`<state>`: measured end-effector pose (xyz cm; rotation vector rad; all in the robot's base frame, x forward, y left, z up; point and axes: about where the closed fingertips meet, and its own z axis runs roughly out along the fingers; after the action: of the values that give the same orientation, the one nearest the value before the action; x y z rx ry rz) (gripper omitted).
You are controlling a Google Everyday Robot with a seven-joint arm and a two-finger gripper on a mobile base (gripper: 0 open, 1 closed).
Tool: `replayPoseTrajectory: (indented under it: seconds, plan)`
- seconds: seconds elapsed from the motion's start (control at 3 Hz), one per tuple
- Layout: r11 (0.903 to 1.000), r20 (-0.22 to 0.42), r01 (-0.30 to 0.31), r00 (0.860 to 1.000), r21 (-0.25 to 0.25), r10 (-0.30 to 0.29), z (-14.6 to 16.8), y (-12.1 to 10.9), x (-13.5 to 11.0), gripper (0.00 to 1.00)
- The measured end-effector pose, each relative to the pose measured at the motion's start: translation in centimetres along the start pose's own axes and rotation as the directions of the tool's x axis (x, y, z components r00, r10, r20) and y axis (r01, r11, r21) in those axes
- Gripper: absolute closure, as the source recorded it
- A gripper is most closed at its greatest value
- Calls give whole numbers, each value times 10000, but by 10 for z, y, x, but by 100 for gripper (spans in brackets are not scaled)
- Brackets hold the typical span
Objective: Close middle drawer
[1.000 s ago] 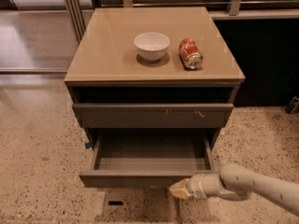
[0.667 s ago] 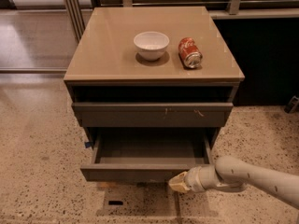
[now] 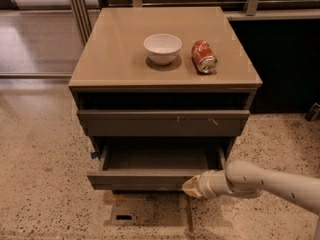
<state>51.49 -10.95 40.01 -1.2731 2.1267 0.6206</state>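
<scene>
Pincer [image 3: 194, 187] low, at right end of middle drawer [image 3: 142, 179] front, touching or just short. Pincer spread: shut. Drawer partly out, front running leftward from pincer, table [image 3: 115, 59] body straight beyond. Likely calls for push forward, inward.

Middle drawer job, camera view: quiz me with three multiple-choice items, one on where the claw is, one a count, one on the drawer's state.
1. Where is the claw relative to the middle drawer?
A. at its front's left end
B. at its front's right end
C. inside its tray

2. How many things are on the cabinet top?
A. one
B. two
C. four

3. The middle drawer is:
A. shut flush
B. pulled out
C. lying on the floor

Answers:
1 B: the claw sits at the front's right end.
2 B: only a white bowl and a red can.
3 B: its grey inside shows from above.
</scene>
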Motion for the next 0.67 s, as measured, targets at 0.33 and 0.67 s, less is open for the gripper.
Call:
replayPoseTrajectory:
  seconds: [0.33,0.67]
  plan:
    - [9836,-792,722,9951,1652,-597,-6,-7,-5,100]
    - [9836,-792,722,9951,1651,-597,-6,-7,-5,100]
